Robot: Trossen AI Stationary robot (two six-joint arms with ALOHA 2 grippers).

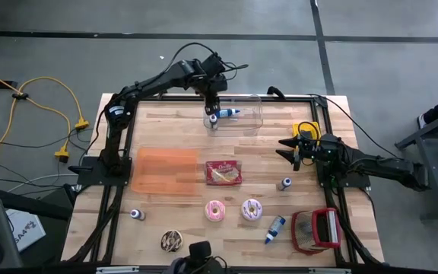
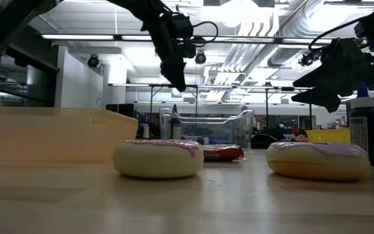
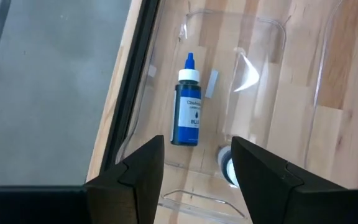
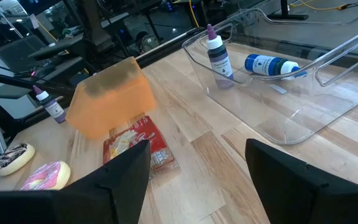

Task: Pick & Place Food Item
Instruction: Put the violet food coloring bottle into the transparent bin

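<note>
My left gripper (image 1: 213,101) hangs open and empty over the clear bin (image 1: 251,122) at the table's back edge. In the left wrist view its fingers (image 3: 143,163) frame a blue bottle (image 3: 188,115) lying on the bin's floor, and a white-capped bottle (image 3: 226,167) stands beside it. The food lies toward the front: a red snack packet (image 1: 223,173), two pink donuts (image 1: 215,211) (image 1: 250,208) and a chocolate donut (image 1: 172,241). My right gripper (image 1: 289,150) waits open at the right, pointing across the table.
An orange bin (image 1: 166,171) sits left of the packet. Small bottles (image 1: 135,215) (image 1: 284,183) stand and a blue bottle (image 1: 274,228) lies near the donuts. A red basket (image 1: 318,230) is at the front right, a yellow one (image 1: 307,129) behind my right gripper.
</note>
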